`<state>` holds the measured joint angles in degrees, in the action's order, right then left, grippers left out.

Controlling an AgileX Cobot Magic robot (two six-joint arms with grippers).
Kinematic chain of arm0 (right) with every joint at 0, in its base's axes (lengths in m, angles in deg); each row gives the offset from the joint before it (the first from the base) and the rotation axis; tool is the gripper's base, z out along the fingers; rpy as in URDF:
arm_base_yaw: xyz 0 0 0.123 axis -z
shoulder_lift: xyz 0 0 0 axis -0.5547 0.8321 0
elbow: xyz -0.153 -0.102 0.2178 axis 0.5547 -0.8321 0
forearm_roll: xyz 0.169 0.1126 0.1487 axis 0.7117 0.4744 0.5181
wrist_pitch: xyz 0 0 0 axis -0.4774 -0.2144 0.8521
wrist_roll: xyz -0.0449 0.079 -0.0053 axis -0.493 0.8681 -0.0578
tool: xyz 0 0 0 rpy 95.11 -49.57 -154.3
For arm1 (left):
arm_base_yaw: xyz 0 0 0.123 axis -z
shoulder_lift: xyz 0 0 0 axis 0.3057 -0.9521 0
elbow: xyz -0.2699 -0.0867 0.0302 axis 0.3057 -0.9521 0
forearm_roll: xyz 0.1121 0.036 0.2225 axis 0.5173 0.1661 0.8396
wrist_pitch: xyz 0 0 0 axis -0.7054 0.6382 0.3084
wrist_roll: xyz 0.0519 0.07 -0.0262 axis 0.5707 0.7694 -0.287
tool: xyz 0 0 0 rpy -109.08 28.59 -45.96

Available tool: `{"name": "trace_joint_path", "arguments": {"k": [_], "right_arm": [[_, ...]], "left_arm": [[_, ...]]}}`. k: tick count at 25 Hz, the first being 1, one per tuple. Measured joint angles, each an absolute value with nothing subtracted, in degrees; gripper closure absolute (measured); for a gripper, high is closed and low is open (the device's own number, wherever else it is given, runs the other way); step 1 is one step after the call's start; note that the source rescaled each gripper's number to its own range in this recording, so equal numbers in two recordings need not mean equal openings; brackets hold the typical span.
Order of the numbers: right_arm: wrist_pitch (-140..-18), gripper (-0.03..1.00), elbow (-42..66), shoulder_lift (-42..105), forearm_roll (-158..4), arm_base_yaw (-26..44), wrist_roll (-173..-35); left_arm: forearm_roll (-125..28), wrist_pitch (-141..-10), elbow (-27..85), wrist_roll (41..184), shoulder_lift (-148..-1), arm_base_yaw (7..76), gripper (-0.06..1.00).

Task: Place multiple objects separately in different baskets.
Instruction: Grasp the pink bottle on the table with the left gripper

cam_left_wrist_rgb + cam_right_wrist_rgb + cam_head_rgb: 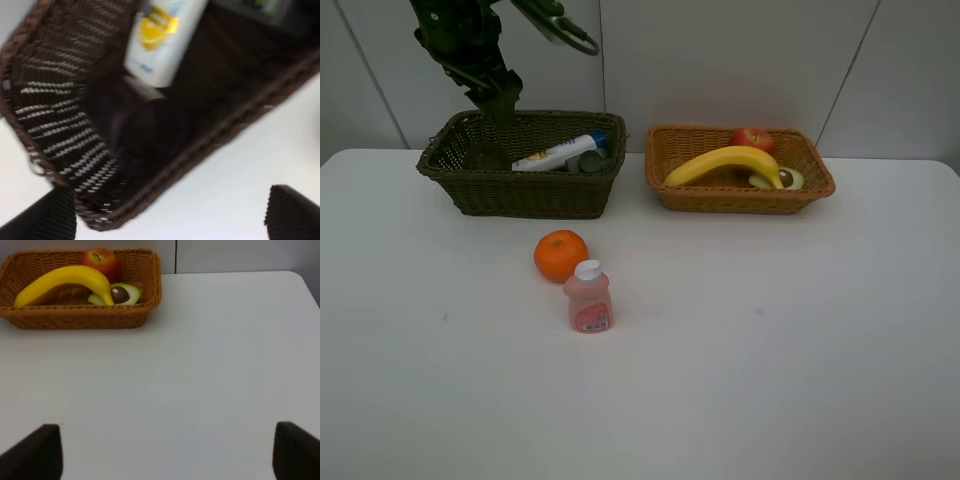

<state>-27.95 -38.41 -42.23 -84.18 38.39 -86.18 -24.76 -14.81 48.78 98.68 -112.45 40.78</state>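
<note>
Left gripper (170, 219): we see it at the upper left of the high view, hovering over the dark basket's left end; jaws spread wide, nothing between them.
Dark basket (525, 195): upper left on the white table (770, 350), the deeper of the two.
Cup (485, 155): we make out only a faint translucent shape in the dark basket's left end.
White tube (555, 154): lying slantwise inside the dark basket, blue cap toward the right.
Green bottle (588, 161): in the dark basket, just beside the tube's cap end.
Orange (561, 255): on the table, below the dark basket's right end.
Pink bottle (589, 298): upright, just beside the orange, lower right of it.
Tan basket (740, 198): upper right of centre, apart from the dark one.
Banana (725, 162): curved across the tan basket.
Red apple (754, 139): at the tan basket's back wall.
Avocado half (782, 179): at the banana's right tip, pit up.
Right gripper (165, 452): we find it only in its wrist view, over bare table; fingers wide apart, empty.
</note>
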Motion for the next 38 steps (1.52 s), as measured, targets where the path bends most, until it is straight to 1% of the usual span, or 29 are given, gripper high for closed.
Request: {"name": "trace_joint_path", "arguments": {"k": [6, 13, 20, 28, 38], "right_arm": [[-27.95, 0.15, -38.41, -42.23, -84.23, 38.39, -86.18], [-27.95, 0.15, -38.41, -42.23, -84.23, 38.39, -86.18], [-27.95, 0.15, -38.41, -42.23, -84.23, 38.39, -86.18], [-27.95, 0.15, -38.41, -42.23, -84.19, 38.39, -86.18], [-27.95, 0.15, -38.41, -42.23, -84.19, 38.39, -86.18]], "left_arm": [[-28.17, -10.3, 48.78, 98.68, -110.73, 45.54, -0.05], [-32.43, -10.0, 48.85, 98.76, -109.78, 51.19, -0.05], [-36.73, -10.07, 48.56, 99.39, -109.72, 55.39, -0.05], [-40.3, -10.0, 39.46, 99.74, -109.72, 56.15, -0.05], [-40.35, -10.28, 32.16, 101.33, -109.72, 60.62, -0.05]]}}
